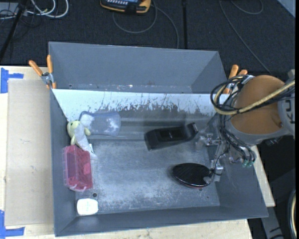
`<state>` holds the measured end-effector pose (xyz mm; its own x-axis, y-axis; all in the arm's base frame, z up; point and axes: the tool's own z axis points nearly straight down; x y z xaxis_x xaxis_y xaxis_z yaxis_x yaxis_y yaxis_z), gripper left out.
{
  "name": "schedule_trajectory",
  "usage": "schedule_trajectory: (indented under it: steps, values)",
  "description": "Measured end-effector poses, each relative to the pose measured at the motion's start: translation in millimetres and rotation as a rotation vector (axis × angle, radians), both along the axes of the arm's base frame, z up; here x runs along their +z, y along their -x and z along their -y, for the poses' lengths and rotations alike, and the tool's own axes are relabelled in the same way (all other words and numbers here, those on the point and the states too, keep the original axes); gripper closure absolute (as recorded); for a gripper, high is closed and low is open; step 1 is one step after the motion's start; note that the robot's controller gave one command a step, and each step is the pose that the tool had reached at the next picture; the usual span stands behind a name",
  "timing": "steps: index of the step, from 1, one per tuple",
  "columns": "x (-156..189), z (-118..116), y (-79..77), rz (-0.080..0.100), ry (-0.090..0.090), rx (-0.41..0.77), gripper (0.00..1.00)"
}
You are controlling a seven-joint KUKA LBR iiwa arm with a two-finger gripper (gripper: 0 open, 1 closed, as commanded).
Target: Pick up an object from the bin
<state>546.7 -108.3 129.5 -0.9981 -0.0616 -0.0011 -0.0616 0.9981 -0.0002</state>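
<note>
My gripper (217,168) hangs low at the right side of the bin, right at the right-hand end of a flat black oval thing with a thin red edge (190,175). The two appear to touch, though I cannot make out any grasp. Just beyond them, toward the back wall, a black boxy stapler-like object (168,136) lies slanted on the bin floor.
Along the left wall lie a pink see-through case (78,168), a small pale yellow toy (76,130), a clear plastic piece (102,123) and, in the front left corner, a white pad (87,206). The arm's orange cover and cables overhang the right rim.
</note>
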Motion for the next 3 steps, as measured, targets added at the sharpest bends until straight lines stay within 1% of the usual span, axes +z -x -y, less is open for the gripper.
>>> schedule_trajectory:
  steps: [1,2,3]
  values:
    - [-36,-29,8.9,-0.009,-0.001,-0.058,0.00]
    - [-60,-43,29.2,-0.002,-0.001,0.246,1.00]
    - [-60,-44,29.1,-0.002,-0.001,0.247,1.00]
